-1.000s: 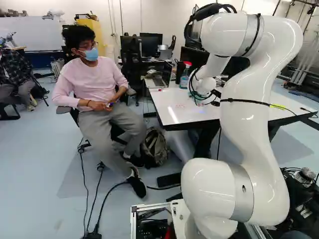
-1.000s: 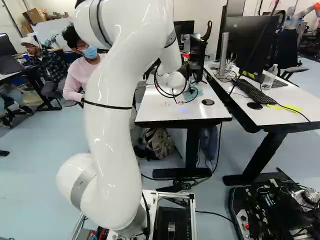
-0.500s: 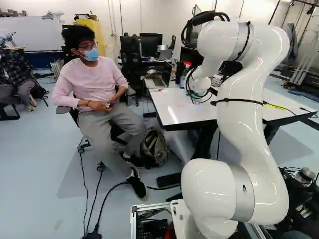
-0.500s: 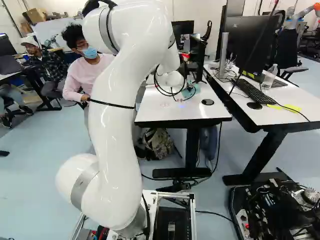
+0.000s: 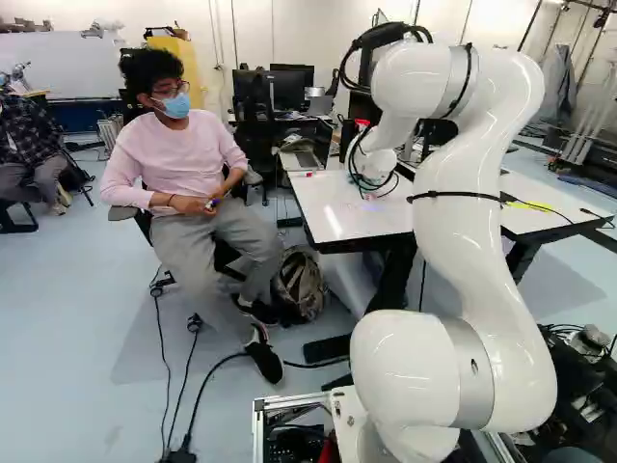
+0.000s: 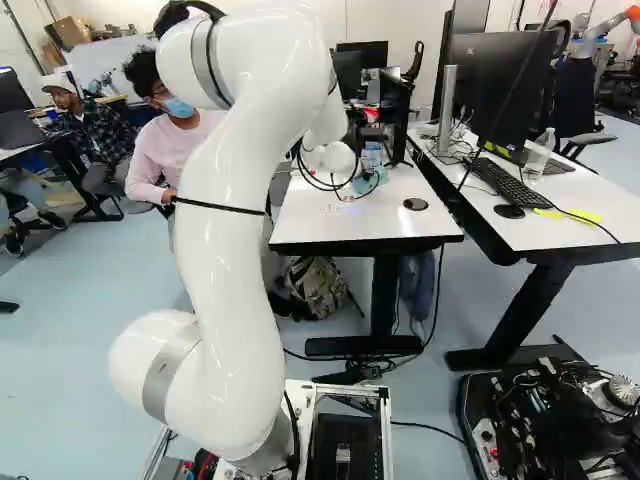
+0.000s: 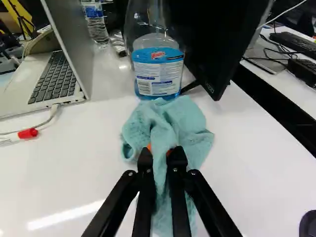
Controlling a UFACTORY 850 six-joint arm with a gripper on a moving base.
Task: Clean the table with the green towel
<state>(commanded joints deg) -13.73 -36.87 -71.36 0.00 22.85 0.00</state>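
Towel [image 7: 186,118], long axis toward bottle of blue liquid [image 7: 158,74].

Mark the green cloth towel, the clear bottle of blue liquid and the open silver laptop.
Green cloth towel [image 7: 185,118], wrist view: bunched folds near the bottle.
Clear bottle of blue liquid [image 7: 158,71], wrist view: label.
Open silver laptop [image 7: 55,79], wrist view: keyboard.

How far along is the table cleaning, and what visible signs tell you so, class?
Looks done: getting hold of the green towel; the gripper is shut on it. In hand: probably wiping, as the bunched towel appears to lie against the white table, near the bottle. Left: faint reddish marks show on the tabletop, so more wiping seems needed.
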